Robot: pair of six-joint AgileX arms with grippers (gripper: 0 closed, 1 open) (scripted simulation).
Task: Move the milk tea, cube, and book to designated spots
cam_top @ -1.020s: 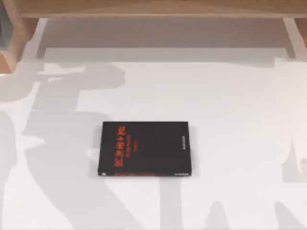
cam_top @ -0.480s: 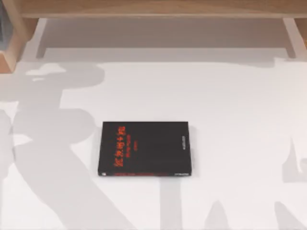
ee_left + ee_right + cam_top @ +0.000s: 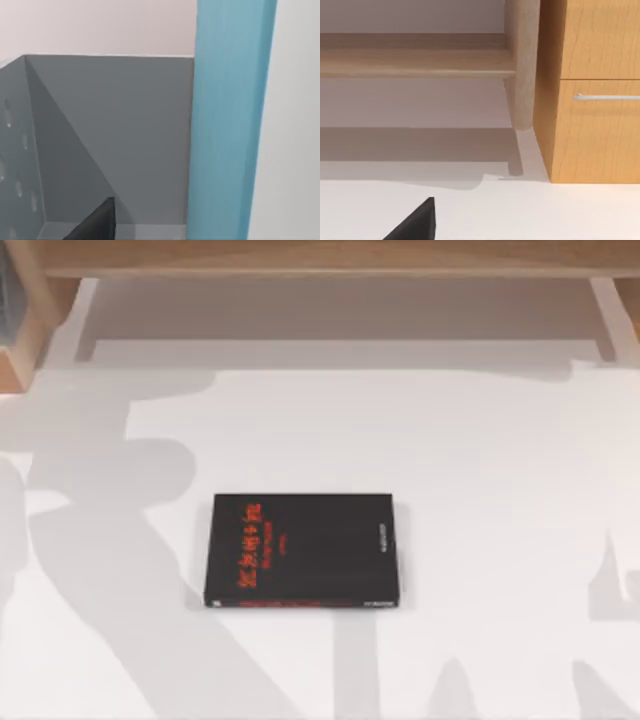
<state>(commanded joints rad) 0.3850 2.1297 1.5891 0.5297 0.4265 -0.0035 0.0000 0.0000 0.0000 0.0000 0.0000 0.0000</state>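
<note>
White surface (image 3: 480,490): black book (image 3: 305,550) central, unmoved; left-arm shadow shifted toward left edge. Teal panel (image 3: 227,125) beside grey bin (image 3: 110,135). End effector states: cannot tell.

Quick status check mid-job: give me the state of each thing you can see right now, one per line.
black book: lying flat on the white table, cover up, red lettering showing, nothing touching it.
panel: light blue, standing upright beside a grey compartment wall, seen close from the left wrist.
wooden cabinet drawer: closed, handle untouched.
</note>
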